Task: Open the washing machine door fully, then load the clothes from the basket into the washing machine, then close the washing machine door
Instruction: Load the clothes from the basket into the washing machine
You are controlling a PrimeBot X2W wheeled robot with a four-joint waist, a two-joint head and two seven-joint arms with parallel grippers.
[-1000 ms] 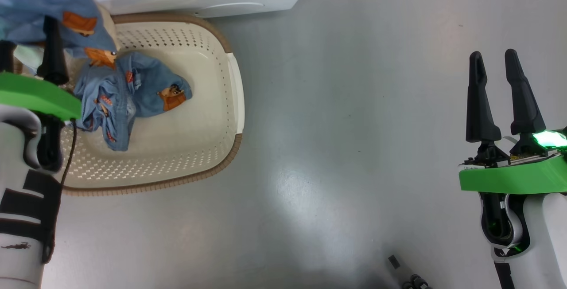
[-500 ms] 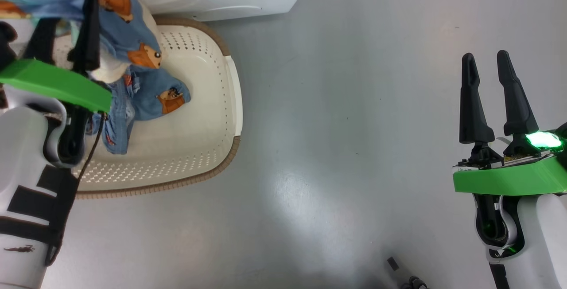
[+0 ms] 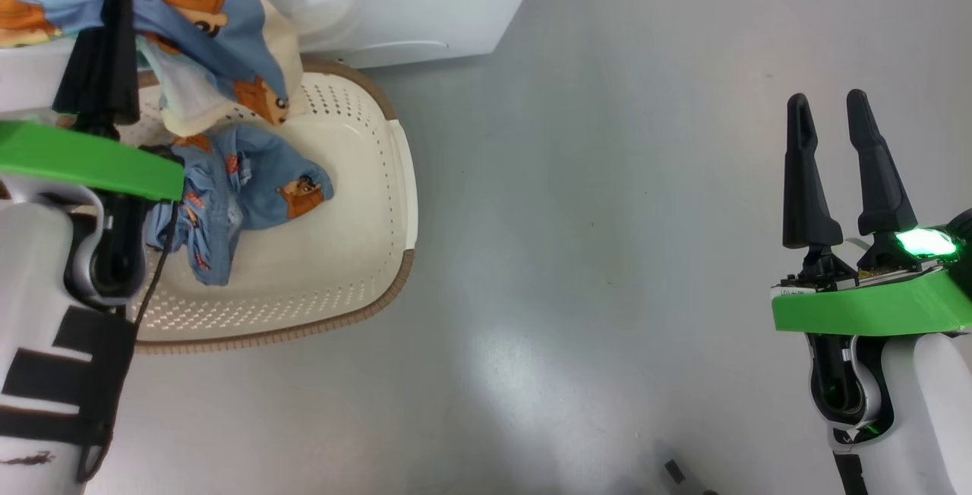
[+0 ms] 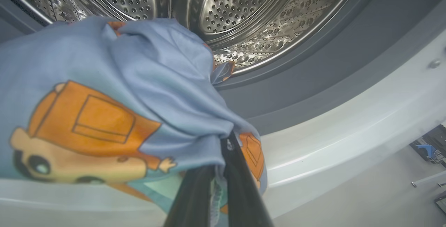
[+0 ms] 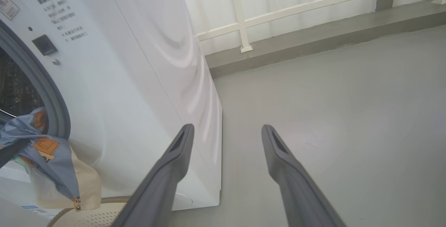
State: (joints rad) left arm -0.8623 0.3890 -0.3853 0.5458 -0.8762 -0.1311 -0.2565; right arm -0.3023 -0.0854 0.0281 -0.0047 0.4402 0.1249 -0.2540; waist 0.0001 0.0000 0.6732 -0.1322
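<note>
left claw [image 4: 220, 164] pinching 1 garment [image 4: 104, 80], tips buried in cloth | right claw [image 3: 826, 100] spread | washing machine [image 4: 348, 115] partly hidden

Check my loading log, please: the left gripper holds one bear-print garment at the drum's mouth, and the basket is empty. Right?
No. The basket is not empty: the head view shows a second bear-print garment lying in it. The rest is right.

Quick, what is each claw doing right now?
Left claw: closed, pinching a blue bear-print garment at the opening of the washing machine.
Right claw: open, empty.
</note>
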